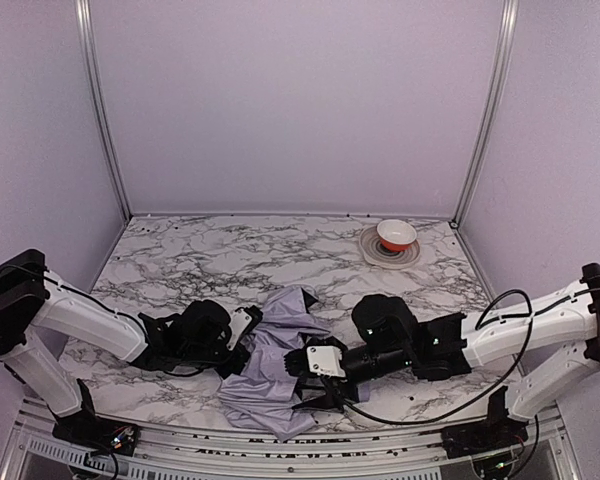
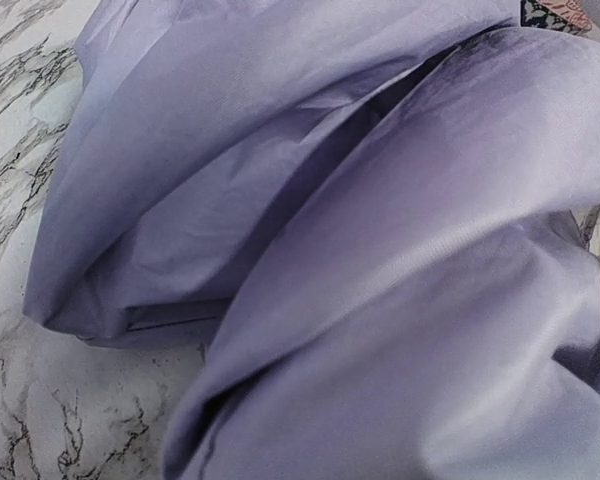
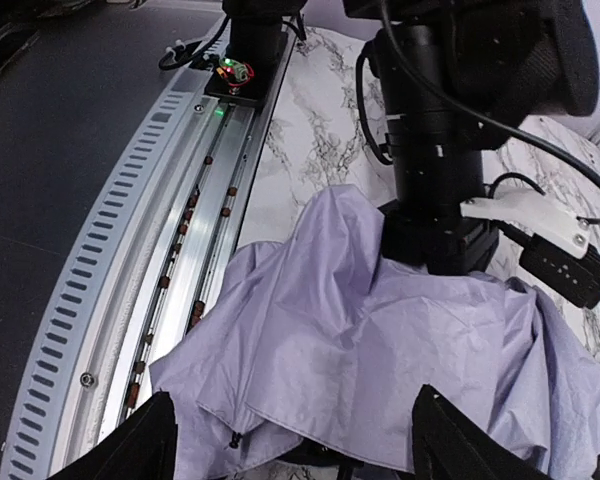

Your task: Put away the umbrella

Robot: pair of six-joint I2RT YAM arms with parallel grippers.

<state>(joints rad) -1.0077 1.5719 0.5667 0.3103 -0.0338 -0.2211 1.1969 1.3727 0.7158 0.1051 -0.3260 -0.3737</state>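
Note:
The umbrella (image 1: 280,385) lies collapsed as a crumpled heap of pale lavender fabric on the marble table near the front edge. My left gripper (image 1: 246,332) presses into the heap's left side. Lavender folds (image 2: 380,250) fill the left wrist view and hide its fingers. My right gripper (image 1: 310,378) comes in from the right. In the right wrist view its black fingers (image 3: 140,445) stand wide apart, with the fabric (image 3: 360,340) draped between them and a black part showing under the fabric's edge. The shaft and handle are hidden.
A red bowl (image 1: 396,234) sits on a pale plate (image 1: 372,252) at the back right. The metal rail (image 3: 170,200) runs along the table's front edge just beside the umbrella. The left arm's black wrist (image 3: 435,150) stands over the fabric.

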